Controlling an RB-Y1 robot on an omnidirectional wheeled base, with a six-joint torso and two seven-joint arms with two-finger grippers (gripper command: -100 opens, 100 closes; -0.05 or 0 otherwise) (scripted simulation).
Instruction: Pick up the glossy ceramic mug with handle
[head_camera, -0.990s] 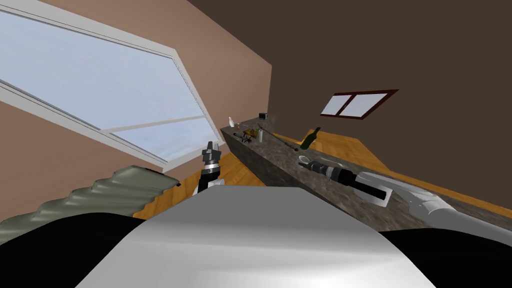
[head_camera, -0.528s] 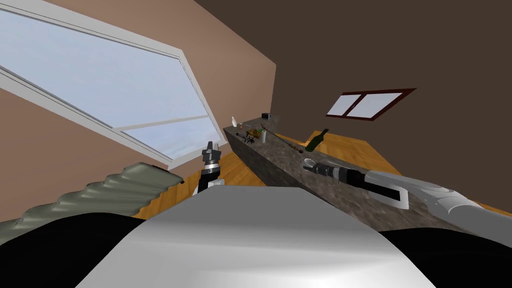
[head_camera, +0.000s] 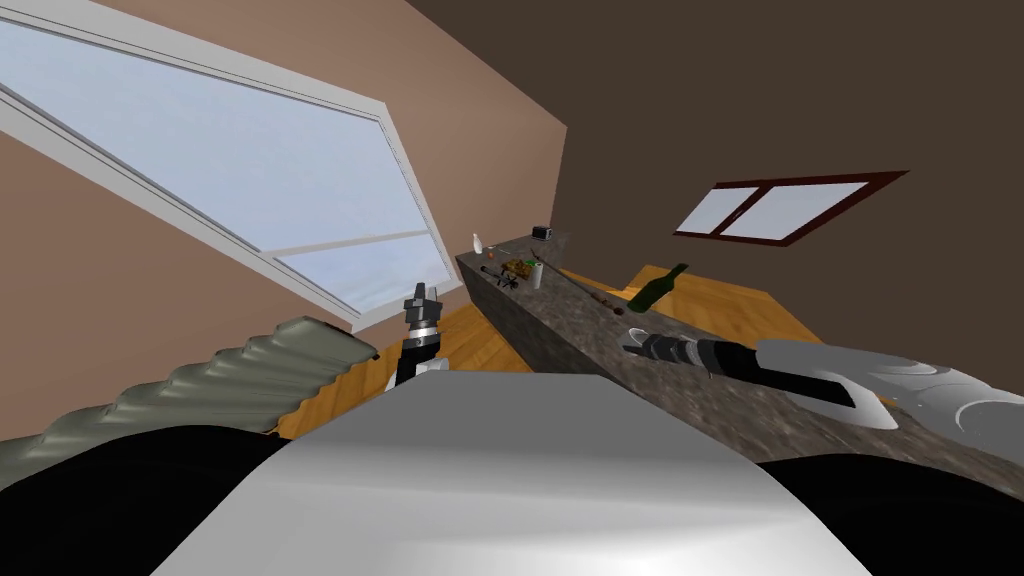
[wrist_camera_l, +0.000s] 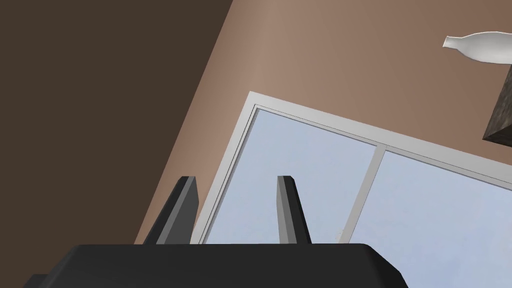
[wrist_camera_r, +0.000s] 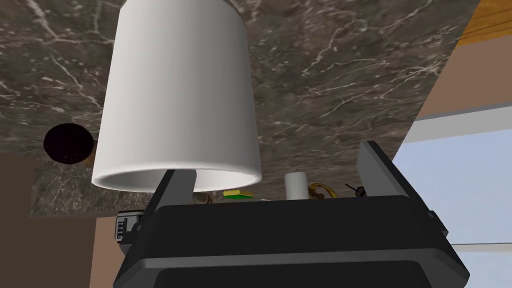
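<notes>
Since a second before, my head view had swung: the counter (head_camera: 560, 322) and the small window (head_camera: 790, 208) had slid across it, so I had turned. The right forearm now lay flatter over the counter top.

The left gripper (head_camera: 421, 290) was raised in front of my chest, well apart from the counter. Its fingers were narrowly parted and held nothing.

Further right, on the near side of the green bottle (head_camera: 657, 288), the right gripper (wrist_camera_r: 272, 159) reached over the counter. It was by far the nearer tool, spread wide and empty.

The white mug (wrist_camera_r: 180, 95) stood on the marble just ahead of it. It sat off-centre between the fingers: one fingertip overlapped the rim, and the other stood clear of the wall with bare counter between. I could not tell whether the near finger touched the rim.

I judged the mug's long axis upright, mouth up. The handle was hidden, so I could not tell which way it pointed. The grasp would call for a sideways shift to centre the mug.
</notes>
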